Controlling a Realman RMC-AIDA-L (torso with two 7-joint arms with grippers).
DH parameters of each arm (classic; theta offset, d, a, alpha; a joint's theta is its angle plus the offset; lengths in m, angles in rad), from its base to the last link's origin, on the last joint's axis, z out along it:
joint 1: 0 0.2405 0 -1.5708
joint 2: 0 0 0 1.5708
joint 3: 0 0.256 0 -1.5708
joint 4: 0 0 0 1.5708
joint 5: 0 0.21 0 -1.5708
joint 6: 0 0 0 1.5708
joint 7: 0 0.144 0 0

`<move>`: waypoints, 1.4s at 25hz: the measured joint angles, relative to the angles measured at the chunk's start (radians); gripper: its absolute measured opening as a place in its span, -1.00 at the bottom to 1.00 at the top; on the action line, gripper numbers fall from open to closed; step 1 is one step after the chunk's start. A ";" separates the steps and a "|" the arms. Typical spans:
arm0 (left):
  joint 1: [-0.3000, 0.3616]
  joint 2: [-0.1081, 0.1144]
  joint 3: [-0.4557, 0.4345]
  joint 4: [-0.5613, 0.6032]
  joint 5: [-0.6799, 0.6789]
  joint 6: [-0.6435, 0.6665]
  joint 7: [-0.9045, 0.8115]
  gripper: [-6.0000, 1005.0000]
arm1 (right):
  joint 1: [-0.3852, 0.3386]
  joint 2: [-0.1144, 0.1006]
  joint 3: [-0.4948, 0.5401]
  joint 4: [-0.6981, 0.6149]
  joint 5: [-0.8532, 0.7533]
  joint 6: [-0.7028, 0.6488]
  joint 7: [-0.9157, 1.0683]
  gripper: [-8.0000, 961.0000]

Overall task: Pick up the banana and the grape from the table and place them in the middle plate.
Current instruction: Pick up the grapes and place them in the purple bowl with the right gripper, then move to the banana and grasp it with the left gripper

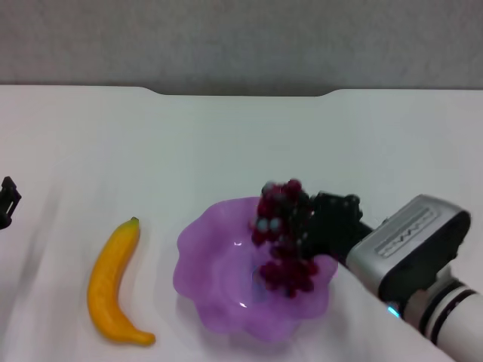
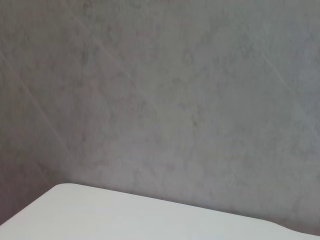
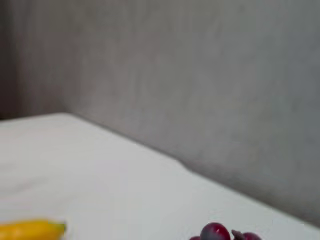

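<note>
Right gripper holds the grape bunch, jaws clamped around it (soft, floppy, best gripped mid-bunch), over the middle plate.

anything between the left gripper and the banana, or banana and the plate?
Nothing visible. The left gripper sits at the table's left edge; bare tabletop lies between it and the banana. Banana to plate is bare too. The right gripper holds the grape over the plate's right side.

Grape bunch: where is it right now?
Head view: the grape hangs in the right gripper over the middle plate's right side.
</note>
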 joint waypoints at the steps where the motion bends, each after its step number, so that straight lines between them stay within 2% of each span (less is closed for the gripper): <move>1: 0.000 0.000 0.000 0.000 0.000 0.000 0.000 0.58 | 0.009 0.000 -0.007 -0.017 0.000 0.003 0.004 -0.65; 11: -0.008 0.000 -0.004 -0.008 0.000 -0.025 -0.001 0.58 | 0.057 0.007 -0.036 -0.102 0.000 0.001 0.018 -0.66; 17: -0.015 -0.001 -0.003 -0.006 0.000 -0.026 -0.003 0.58 | 0.063 0.008 -0.074 -0.150 0.001 -0.097 0.034 -0.68; 19: -0.015 -0.001 -0.004 -0.005 0.000 -0.026 -0.004 0.59 | 0.068 0.008 -0.096 -0.174 0.001 -0.159 0.053 -0.53; 28: -0.014 -0.002 -0.005 -0.003 0.000 -0.026 -0.012 0.59 | 0.093 0.009 -0.093 -0.241 0.001 -0.216 0.082 0.06; 35: -0.014 -0.002 0.001 -0.005 0.000 -0.026 -0.014 0.59 | 0.094 0.011 -0.091 -0.397 0.000 -0.539 0.181 0.60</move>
